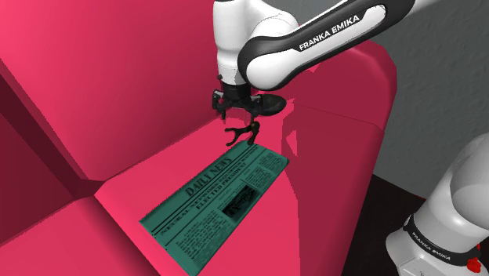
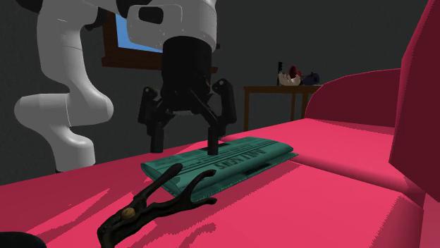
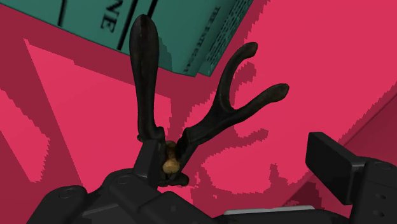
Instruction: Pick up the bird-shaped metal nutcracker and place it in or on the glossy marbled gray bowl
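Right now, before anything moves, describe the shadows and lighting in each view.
Shoulder view: evenly lit, a darker shadow crosses the sofa seat beside the newspaper. Second exterior view: dim background, jagged shadows around the nutcracker. Wrist view: stair-stepped shadow edges on the seat, no blur.

"FRANKA EMIKA" on the white arm (image 1: 329,33); "DAILY NEWS" heading the teal newspaper (image 1: 218,202).

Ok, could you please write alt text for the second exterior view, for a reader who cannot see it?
An open black robot hand hangs over a red sofa, where a dark nutcracker lies at the near edge of a folded green newspaper. A small table stands in the dim background.
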Controlling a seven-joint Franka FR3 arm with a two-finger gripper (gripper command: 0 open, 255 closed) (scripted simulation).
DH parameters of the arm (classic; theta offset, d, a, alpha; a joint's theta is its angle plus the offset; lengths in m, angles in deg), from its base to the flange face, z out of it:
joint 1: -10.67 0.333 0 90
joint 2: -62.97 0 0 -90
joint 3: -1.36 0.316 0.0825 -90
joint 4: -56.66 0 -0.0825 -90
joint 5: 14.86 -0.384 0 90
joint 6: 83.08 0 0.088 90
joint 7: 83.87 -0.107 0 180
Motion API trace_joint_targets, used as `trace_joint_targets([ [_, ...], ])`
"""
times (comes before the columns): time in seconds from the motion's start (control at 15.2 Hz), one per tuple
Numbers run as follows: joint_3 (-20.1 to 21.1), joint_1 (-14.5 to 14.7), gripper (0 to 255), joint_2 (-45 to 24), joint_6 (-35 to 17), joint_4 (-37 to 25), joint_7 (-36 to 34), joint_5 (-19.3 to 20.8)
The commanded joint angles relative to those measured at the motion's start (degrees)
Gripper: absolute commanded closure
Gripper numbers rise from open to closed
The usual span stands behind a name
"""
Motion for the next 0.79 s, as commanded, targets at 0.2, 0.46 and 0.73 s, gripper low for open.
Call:
trace_joint_targets([
  [0.2, 0.0, 0.0, 255, 0.0, 0.0, 0.0, 0.0, 0.0],
  [0.46, 0.0, 0.0, 255, 0.0, 0.0, 0.0, 0.0, 0.0],
  [0.73, 0.0, 0.0, 0, 0.0, 0.0, 0.0, 0.0, 0.0],
])
